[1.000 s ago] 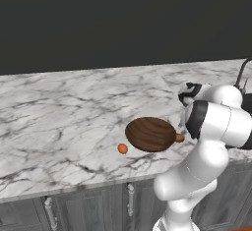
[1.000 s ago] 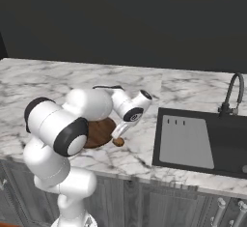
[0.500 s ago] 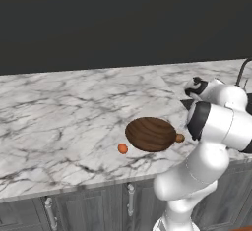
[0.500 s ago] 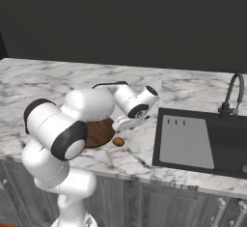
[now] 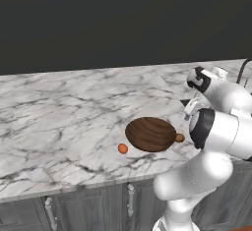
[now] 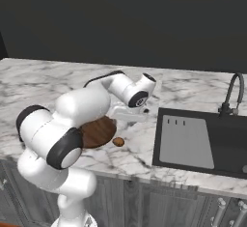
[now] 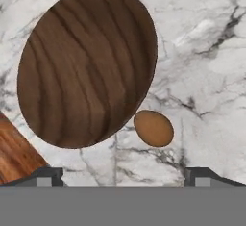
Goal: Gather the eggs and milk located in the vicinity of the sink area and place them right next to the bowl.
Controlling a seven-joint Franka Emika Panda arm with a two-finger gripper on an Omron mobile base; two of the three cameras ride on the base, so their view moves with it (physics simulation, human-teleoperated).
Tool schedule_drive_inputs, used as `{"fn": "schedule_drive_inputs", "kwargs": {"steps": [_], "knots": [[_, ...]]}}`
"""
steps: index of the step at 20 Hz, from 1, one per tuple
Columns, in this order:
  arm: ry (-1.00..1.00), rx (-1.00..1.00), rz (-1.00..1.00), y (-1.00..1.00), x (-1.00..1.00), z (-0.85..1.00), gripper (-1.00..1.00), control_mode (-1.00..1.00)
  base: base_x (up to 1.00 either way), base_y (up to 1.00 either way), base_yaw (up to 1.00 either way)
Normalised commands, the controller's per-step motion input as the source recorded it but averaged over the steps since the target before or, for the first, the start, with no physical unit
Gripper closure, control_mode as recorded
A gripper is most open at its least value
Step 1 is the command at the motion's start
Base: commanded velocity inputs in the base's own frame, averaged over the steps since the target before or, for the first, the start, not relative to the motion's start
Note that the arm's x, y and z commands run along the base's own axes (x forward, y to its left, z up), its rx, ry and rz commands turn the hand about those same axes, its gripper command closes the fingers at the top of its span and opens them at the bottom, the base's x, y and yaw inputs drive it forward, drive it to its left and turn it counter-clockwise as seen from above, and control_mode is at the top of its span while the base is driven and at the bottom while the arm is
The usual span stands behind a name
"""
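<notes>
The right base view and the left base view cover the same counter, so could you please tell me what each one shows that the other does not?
Right base view alone: a clear view of the black sink with its dark arched faucet, set into the counter to the right of the bowl.

Left base view alone: an orange egg lying on the counter to the left of the bowl.

Both: the marble counter, the dark-brown wooden bowl, a brown egg lying close to the bowl's rim on the sink side, and the white arm reaching over them.
</notes>
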Motion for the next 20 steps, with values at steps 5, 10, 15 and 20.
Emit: {"fn": "schedule_drive_inputs", "kwargs": {"steps": [5,10,15,20], "knots": [[0.03,-0.2,-0.09,0.74,-0.54,0.42,-1.0,-1.0,0.0,0.0,0.0],[-0.02,-0.23,-0.01,0.99,-0.55,0.32,-1.0,-1.0,0.0,0.0,0.0],[-0.03,-0.18,0.0,0.61,-0.47,0.16,-1.0,-1.0,0.0,0.0,0.0],[0.0,-0.11,-0.01,0.18,-0.2,0.06,-1.0,-1.0,0.0,0.0,0.0]]}}
